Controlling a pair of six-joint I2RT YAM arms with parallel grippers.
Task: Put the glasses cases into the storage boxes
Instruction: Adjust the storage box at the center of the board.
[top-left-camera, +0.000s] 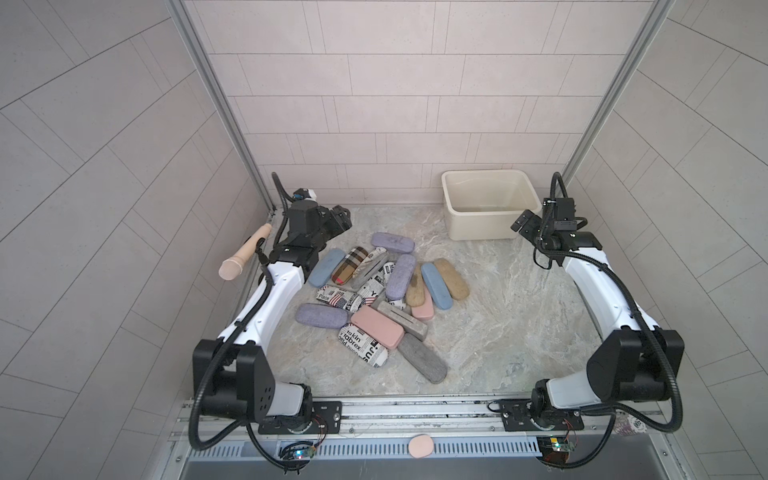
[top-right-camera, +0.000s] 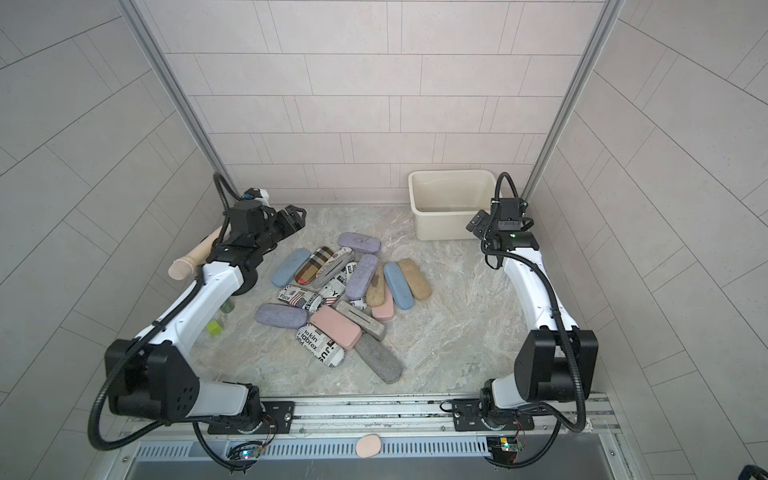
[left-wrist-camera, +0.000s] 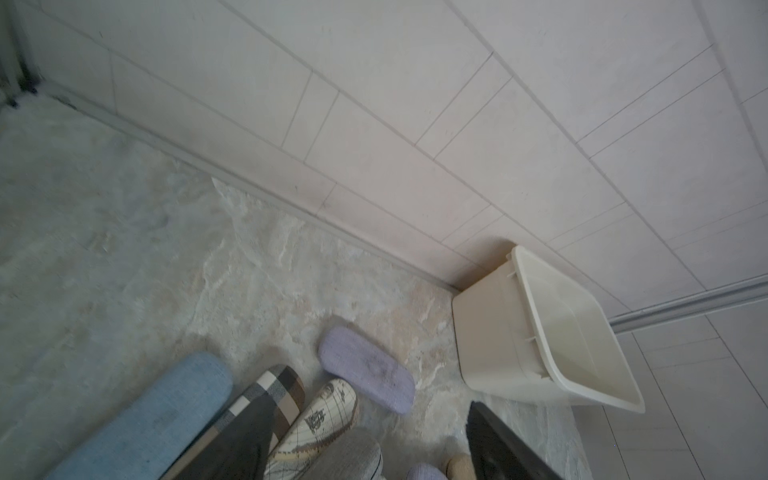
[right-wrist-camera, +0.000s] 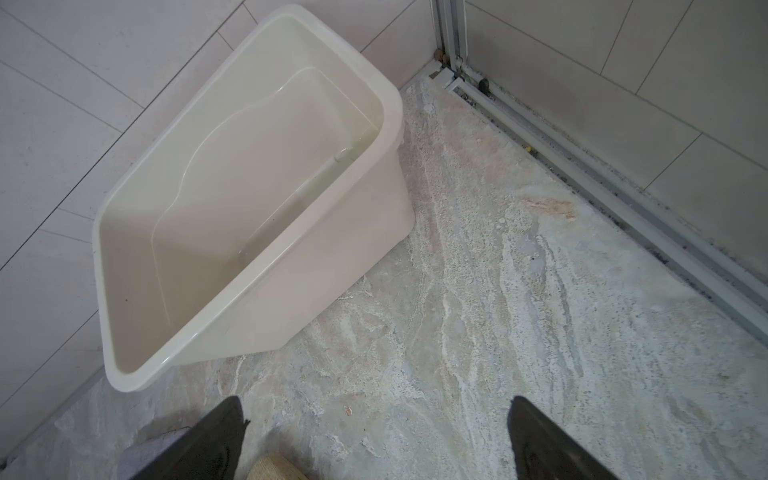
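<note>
Reaching into this heap is where you can lose control. Your left end effector (top-right-camera: 296, 219) hangs with its jaws apart and nothing between them, just past the back edge of the pile of oblong glasses cases in fabric, plaid and newsprint covers (top-left-camera: 376, 299). Nearest below it lie the lilac fabric-covered case (top-left-camera: 392, 243), the tan plaid case (top-left-camera: 353, 264) and the pale blue fabric case (top-left-camera: 330, 268). Most cases lean on or overlap one another, so I judge that closing on one will drag or tip its neighbours across the marbled surface (top-left-camera: 498, 316). The lilac one lies at the pile's edge with nothing on top of it and looks the safest pick. Take any case near its middle: held by one end, a long rounded shell is likely to swing and slip out.

Your right end effector (right-wrist-camera: 376, 400) is wide open and empty too, hovering just beside the cream-white rectangular plastic tub with the rolled rim (top-left-camera: 482, 226). The tub stands empty, well apart from the left end effector. It looks light, so a case lowered onto its rim, or a finger brushing its wall, could shove or tilt it. If you carry with the left arm, the right arm sits in the path and the two may collide.
</note>
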